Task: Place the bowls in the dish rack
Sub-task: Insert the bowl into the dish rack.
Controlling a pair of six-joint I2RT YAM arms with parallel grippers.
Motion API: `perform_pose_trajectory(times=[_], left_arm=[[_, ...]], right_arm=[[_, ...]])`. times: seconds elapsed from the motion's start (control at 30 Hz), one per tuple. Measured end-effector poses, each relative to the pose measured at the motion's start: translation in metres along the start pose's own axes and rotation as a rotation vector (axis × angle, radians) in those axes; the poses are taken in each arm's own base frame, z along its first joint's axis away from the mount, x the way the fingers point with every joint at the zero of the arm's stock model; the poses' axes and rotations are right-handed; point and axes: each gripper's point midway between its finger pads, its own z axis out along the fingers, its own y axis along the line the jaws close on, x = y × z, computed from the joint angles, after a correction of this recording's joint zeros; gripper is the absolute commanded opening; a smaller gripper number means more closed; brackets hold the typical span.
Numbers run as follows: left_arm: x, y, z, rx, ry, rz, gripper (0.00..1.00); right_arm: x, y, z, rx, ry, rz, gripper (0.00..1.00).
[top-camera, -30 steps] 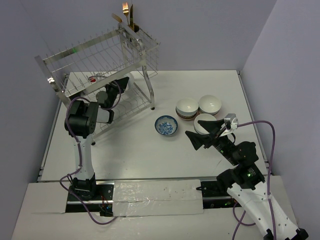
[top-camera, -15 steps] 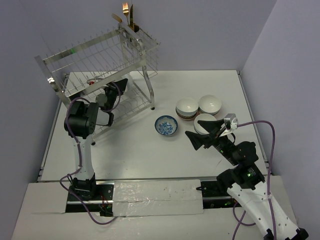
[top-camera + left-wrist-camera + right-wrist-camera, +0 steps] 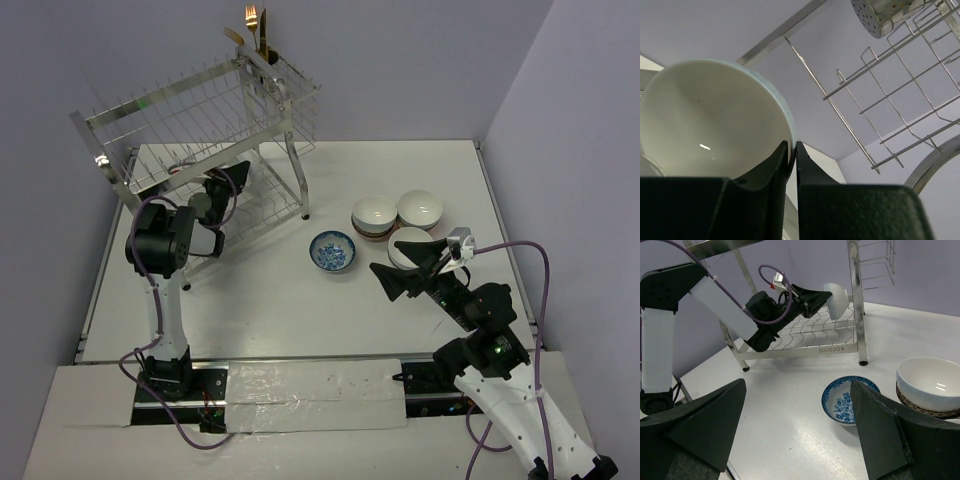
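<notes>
Left pincer [image 3: 792, 146] reaches in under the upper shelf of the dish rack [image 3: 832, 349], which stands at the far left of the bench [image 3: 260, 300]. Its fingers are drawn almost together, with only a thin slit between them. They appear to have the rim of a white bowl [image 3: 715, 120] nipped at the tips, though the wrist view is too close to be sure the pads truly bite. The bowl is tipped on edge over the wavy wires of the lower shelf, towards the rack's right end, its hollow facing back at the arm.

Right pincer [image 3: 385, 255] hangs spread wide and holds nothing, high over the bench on the right. A blue-patterned bowl [image 3: 332, 250] lies just to its left, and a cluster of white bowls [image 3: 419, 208] sits close beyond it.

The step in hand, as I judge it, is seating this bowl in the lower shelf. The next move calls for the fingers to part enough to free the rim once the bowl leans steady against a wire. The arm should then draw back towards the near side without catching the shelf overhead. After that the right arm is well placed to take a bowl from the bench.
</notes>
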Motion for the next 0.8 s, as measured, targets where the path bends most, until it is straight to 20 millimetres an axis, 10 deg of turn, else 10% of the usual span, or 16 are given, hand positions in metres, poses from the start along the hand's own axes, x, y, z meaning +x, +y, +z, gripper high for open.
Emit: perform_pose_trajectory(times=[0.8], left_arm=[[0.013,0.026,-0.027,-0.137,0.074,-0.013,0.86]], right_arm=[[0.000,0.000,0.000,-0.001,0.000,-0.003,0.92]])
